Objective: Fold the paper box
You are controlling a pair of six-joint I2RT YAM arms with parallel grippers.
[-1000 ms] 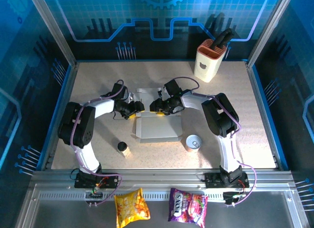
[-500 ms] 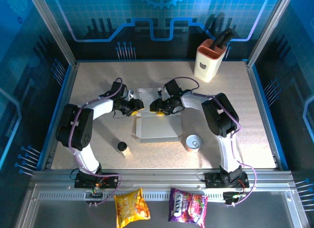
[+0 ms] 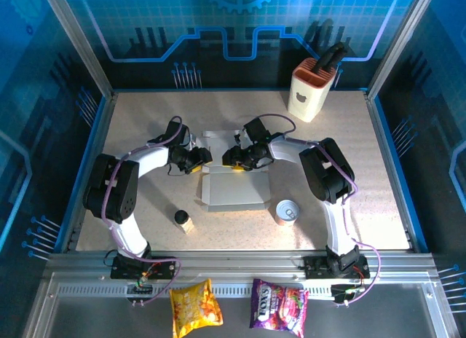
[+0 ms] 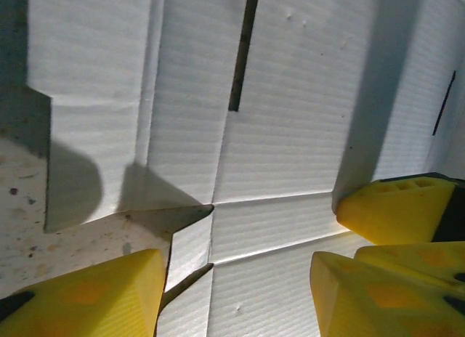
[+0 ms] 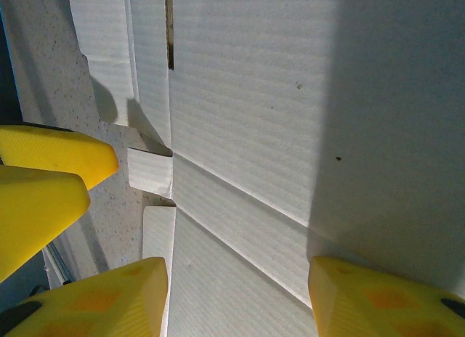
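Note:
The paper box lies opened out flat in the middle of the table, grey-white inside facing up, its far flap reaching beyond both grippers. My left gripper hovers over the box's left fold line, and my right gripper hovers just beside it over the middle. In the left wrist view the left gripper stands open above the creased cardboard, nothing between its yellow fingers. The right gripper is open too, over the box panel, with the left gripper's fingers close by.
A tin can stands right of the box's near corner. A small dark-capped bottle sits near left. The cream knife block is at the far right. Two snack bags lie off the table's front edge.
My left gripper has shifted slightly to the left, toward the outside of the box's left edge. The right gripper and the box have hardly moved.

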